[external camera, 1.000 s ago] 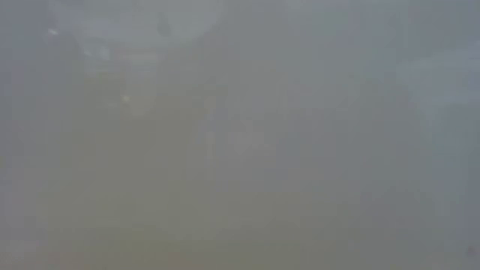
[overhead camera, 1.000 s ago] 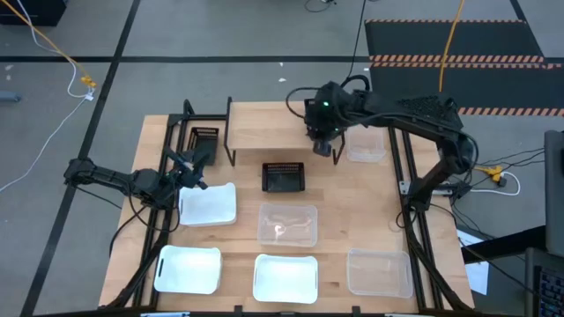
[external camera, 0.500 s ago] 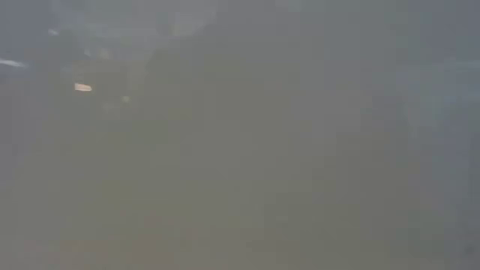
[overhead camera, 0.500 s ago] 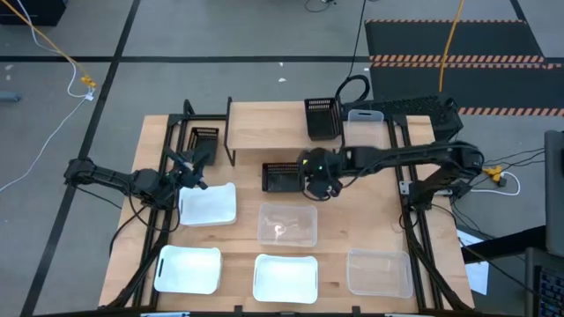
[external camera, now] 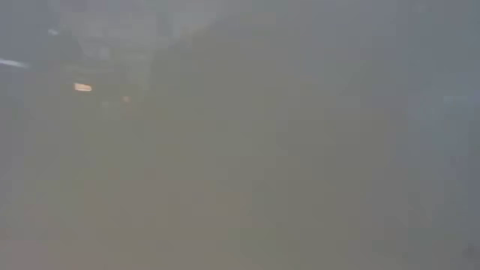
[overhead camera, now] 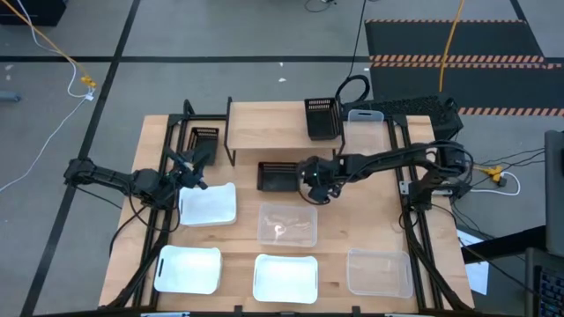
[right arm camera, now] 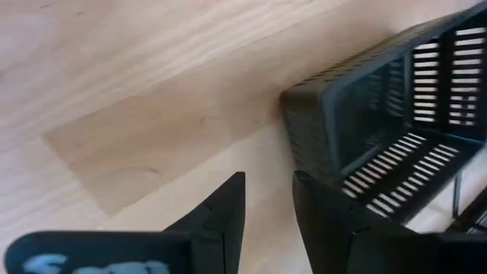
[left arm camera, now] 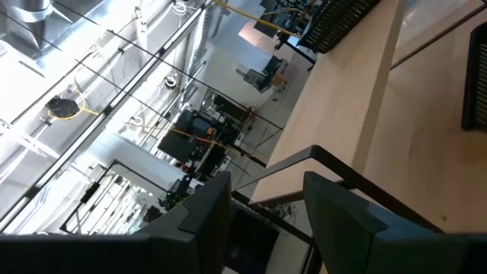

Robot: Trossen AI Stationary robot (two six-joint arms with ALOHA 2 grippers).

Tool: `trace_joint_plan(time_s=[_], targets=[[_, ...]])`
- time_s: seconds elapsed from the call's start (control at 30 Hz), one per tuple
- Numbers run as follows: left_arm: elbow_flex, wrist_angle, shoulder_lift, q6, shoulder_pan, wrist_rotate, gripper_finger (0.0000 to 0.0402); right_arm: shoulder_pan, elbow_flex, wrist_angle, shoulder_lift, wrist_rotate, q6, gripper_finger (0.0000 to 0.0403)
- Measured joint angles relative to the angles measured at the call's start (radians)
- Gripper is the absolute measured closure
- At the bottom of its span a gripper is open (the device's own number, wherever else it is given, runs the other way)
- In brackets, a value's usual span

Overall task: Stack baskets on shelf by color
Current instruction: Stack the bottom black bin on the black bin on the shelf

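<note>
The shelf (overhead camera: 273, 128) stands at the table's far middle, with one black basket (overhead camera: 323, 119) on its right end. A second black basket (overhead camera: 278, 176) sits on the table in front of it. My right gripper (overhead camera: 312, 179) is low at that basket's right end, open by a narrow gap. In the right wrist view its fingers (right arm camera: 268, 202) stand just short of the basket's corner (right arm camera: 293, 106). My left gripper (overhead camera: 192, 167) waits open at the table's left, by a white basket (overhead camera: 208, 202). A third black basket (overhead camera: 204, 139) sits left of the shelf. My right gripper slants down at the right end of the black basket on the table. One finger (right arm camera: 327, 221) lies close under the basket's corner. I cannot tell whether it touches the basket.
Two more white baskets (overhead camera: 188, 269) (overhead camera: 285, 277) sit along the near edge. Clear baskets (overhead camera: 366, 119) rest at the middle (overhead camera: 286, 224), the near right (overhead camera: 379, 271) and to the right of the shelf. The low view is fogged over.
My right gripper has left the shelf's right end, where a black basket now shows. It has come toward the near edge and down, rolling its wrist, to the right end of the black basket on the table.
</note>
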Motion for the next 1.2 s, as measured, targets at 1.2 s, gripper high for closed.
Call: trace_joint_plan(time_s=[1.2], targets=[[0.000,0.000,0.000,0.001,0.000,-0.001,0.0234,-0.042,0.002,0.221,0.132,-0.133,-0.016,0.0324]])
